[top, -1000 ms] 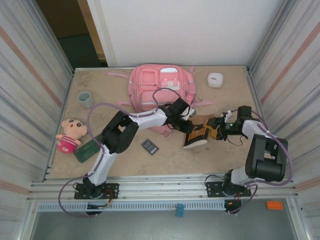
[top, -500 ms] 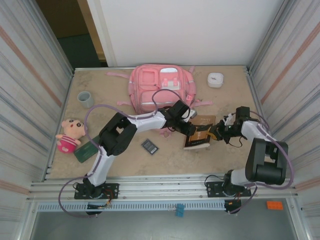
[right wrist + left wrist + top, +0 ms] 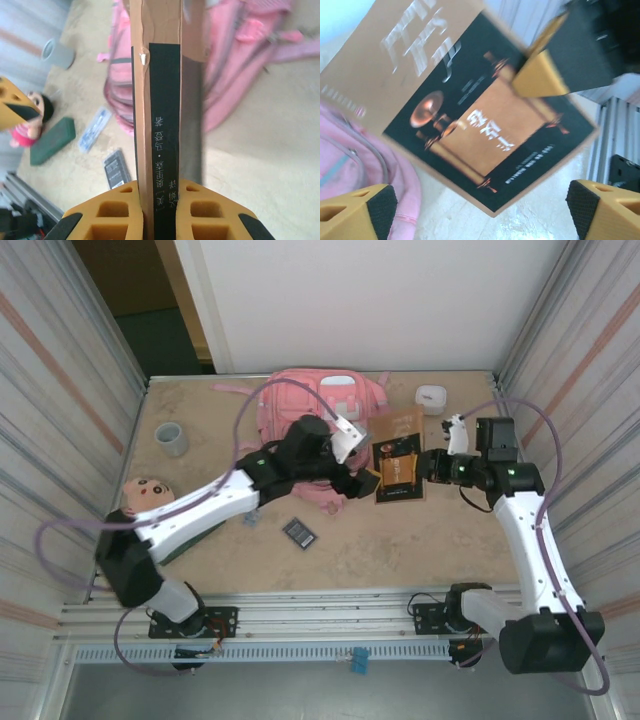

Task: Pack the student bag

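A: Where is our student bag?
B: At the table's far middle. It's pink with white patches, straps trailing aside, and our left arm crosses it.
A: Grippers?
B: Our right gripper pinches the brown-and-black book just beside the bag's right edge — our left gripper is spread wide. We have open tabletop nearer us, and ribbed walls on both sides.

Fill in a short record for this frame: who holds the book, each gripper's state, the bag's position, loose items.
book holder: right gripper, shut on the book
left gripper: open, beside the book, not gripping it
student bag: far side of the table, left of the book
loose items: cup, doll, white box
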Controlling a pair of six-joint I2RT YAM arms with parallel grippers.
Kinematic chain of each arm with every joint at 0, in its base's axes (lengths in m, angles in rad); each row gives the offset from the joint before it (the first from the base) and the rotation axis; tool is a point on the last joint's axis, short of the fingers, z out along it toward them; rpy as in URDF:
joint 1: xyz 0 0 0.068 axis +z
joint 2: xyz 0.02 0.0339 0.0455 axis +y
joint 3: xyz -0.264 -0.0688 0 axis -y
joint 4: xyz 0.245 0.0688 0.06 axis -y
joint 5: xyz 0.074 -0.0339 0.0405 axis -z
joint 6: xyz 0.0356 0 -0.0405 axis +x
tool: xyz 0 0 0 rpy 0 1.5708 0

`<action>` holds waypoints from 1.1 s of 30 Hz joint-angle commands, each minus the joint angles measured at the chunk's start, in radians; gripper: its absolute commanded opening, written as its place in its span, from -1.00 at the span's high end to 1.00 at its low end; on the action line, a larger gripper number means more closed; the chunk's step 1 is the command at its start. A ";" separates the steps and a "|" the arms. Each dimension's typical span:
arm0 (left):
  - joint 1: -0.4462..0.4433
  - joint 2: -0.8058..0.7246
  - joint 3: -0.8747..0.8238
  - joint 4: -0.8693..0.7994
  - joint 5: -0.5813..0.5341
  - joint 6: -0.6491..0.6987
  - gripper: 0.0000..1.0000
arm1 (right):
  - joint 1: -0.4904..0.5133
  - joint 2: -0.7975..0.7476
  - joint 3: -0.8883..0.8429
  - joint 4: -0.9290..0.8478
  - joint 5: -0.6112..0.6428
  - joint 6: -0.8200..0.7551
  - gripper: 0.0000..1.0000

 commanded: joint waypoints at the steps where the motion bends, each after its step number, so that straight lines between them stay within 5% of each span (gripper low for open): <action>1: 0.052 -0.109 -0.096 -0.045 0.117 0.239 -0.84 | 0.081 -0.035 0.032 0.020 0.009 -0.222 1.00; 7: 0.203 -0.289 -0.176 -0.188 0.364 0.394 -0.72 | 0.256 -0.099 -0.013 0.049 -0.058 -0.653 1.00; 12: 0.211 -0.426 -0.292 -0.175 0.374 0.617 -0.76 | 0.360 -0.082 -0.021 -0.028 -0.004 -0.981 1.00; 18: 0.213 -0.423 -0.284 -0.256 0.308 0.722 -0.78 | 0.437 0.014 0.043 -0.119 0.055 -1.120 1.00; 24: 0.198 -0.357 -0.276 -0.277 0.389 0.728 -0.65 | 0.468 0.054 0.069 -0.101 0.004 -1.140 1.00; 28: 0.182 -0.314 -0.270 -0.274 0.400 0.733 -0.35 | 0.468 0.062 0.072 -0.072 -0.035 -1.131 1.00; 33: 0.191 -0.304 -0.278 -0.249 0.401 0.714 0.64 | 0.463 0.063 0.078 -0.049 -0.014 -1.098 0.88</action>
